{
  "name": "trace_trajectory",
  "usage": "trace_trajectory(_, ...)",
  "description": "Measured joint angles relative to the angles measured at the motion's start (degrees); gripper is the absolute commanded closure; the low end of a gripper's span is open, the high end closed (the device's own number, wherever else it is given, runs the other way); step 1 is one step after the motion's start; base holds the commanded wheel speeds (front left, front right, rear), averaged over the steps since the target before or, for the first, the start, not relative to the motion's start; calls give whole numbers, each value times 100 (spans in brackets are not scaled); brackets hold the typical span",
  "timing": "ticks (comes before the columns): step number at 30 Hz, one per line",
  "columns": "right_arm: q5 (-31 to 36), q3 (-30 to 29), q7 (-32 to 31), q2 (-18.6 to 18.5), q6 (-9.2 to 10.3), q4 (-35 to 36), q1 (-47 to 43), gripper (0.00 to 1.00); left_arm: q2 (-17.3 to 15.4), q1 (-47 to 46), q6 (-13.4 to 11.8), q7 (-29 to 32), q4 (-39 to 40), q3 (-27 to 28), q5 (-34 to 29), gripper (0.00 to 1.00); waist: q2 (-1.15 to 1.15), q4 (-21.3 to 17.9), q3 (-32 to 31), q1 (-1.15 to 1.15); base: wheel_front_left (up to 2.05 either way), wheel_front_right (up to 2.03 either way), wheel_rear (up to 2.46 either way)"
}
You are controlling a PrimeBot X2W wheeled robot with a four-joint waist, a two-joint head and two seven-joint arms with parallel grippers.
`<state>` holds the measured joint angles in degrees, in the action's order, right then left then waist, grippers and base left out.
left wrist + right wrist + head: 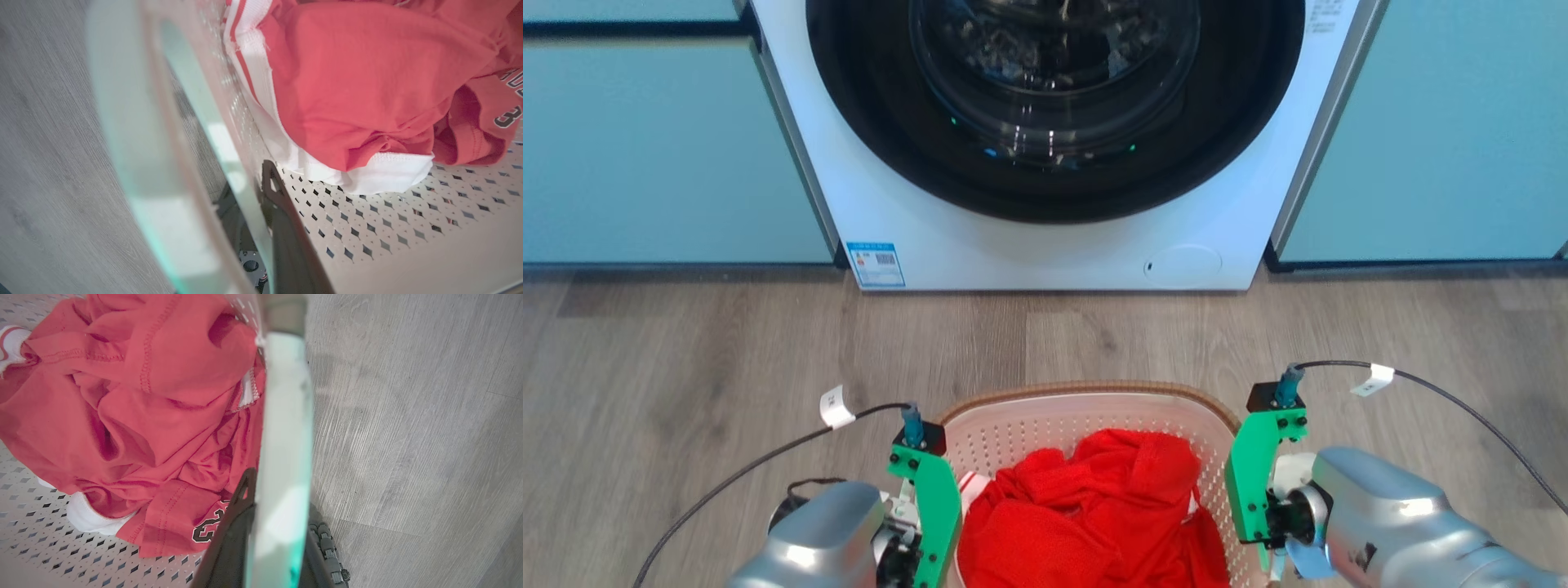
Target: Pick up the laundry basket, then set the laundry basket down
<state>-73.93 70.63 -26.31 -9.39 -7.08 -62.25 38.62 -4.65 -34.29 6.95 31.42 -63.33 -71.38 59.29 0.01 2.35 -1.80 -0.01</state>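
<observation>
The laundry basket (1086,390), white and perforated with a brown woven rim, is at the bottom middle of the head view, between my two arms. Red clothing (1094,506) with white trim fills it. My left gripper (915,547) is shut on the basket's left handle; in the left wrist view one dark finger (286,228) lies inside the wall, and the pale handle (163,163) runs between the fingers. My right gripper (1262,523) is shut on the right handle (286,457), with fingers (229,543) on either side. Whether the basket's base touches the floor is hidden.
A white front-loading washing machine (1054,122) with a dark round door stands straight ahead. Pale blue cabinets (645,147) flank it. Grey wood-look floor (727,343) lies open between the basket and the machine. Black cables (1462,400) trail from both wrists.
</observation>
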Motion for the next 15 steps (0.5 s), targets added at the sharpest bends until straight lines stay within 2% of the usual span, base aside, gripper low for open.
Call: trace_trajectory(15,-35,148,-180,-40,1,109,0,100,-149,16,-42,365,314,-178,252,100,0,3,-316,0,0,0,0)
